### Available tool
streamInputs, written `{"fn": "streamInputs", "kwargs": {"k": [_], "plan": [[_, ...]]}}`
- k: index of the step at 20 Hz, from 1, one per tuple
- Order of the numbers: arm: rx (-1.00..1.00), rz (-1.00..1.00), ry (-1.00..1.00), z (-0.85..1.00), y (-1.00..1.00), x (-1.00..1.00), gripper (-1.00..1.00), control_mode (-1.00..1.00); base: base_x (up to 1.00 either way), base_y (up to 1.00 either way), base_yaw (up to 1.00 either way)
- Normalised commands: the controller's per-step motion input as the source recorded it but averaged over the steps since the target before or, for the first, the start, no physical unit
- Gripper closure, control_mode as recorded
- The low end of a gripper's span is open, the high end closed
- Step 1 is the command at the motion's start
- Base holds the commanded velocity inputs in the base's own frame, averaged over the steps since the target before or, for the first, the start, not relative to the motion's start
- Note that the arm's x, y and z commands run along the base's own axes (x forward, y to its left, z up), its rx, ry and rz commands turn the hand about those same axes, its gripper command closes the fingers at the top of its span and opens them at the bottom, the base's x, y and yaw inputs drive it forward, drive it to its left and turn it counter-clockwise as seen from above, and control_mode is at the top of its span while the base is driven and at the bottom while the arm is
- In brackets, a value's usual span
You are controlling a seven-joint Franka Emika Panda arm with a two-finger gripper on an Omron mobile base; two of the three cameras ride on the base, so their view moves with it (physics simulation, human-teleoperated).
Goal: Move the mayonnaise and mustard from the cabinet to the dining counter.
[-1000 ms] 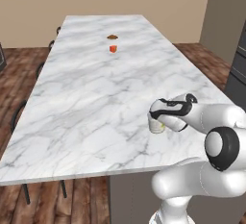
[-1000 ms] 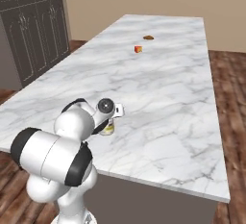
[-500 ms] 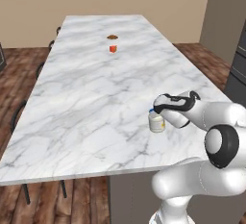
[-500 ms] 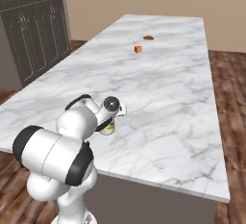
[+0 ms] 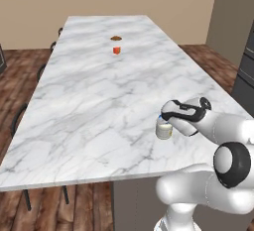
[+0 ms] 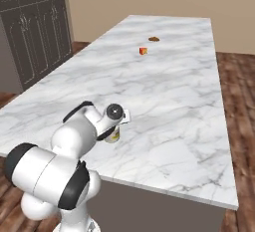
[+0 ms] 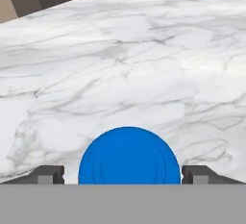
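Note:
The mayonnaise point(image 5: 164, 129) is a squat cream jar with a blue lid point(image 7: 129, 156). It stands upright on the white marble dining counter point(image 5: 99, 91), near the counter's near right edge. My gripper point(image 5: 165, 120) reaches over it from the right, open, with one fingertip point(image 7: 48, 174) on each side of the lid and a gap between each tip and the lid. From the other side, the jar point(image 6: 115, 135) peeks out under the hand point(image 6: 118, 119). The mustard is out of view.
A small orange-red block point(image 5: 116, 50) and a brown lump point(image 5: 116, 38) lie far down the counter. Tall dark panelled doors point(image 6: 35, 27) stand beyond the counter's left side. Dark chairs point(image 5: 21, 118) line the left edge, with wood floor around.
The jaws have spread wider and let go of the jar, which stays put on the counter. The hand has shifted slightly.

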Motion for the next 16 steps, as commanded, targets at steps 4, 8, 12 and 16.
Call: {"fn": "streamInputs", "kwargs": {"k": [4,8,12,16], "plan": [[0.00,0.00,0.04,0.47,0.00,-0.02,-1.00,-1.00,0.00,0.00,0.00],[0.00,0.00,0.05,0.65,0.00,0.00,-1.00,-1.00,0.00,0.00,0.00],[-0.04,-0.02,0.09,0.68,0.00,-0.17,-1.00,-1.00,0.00,0.00,0.00],[-0.03,-0.11,0.10,0.78,0.01,-0.34,-1.00,-1.00,0.00,0.00,0.00]]}}
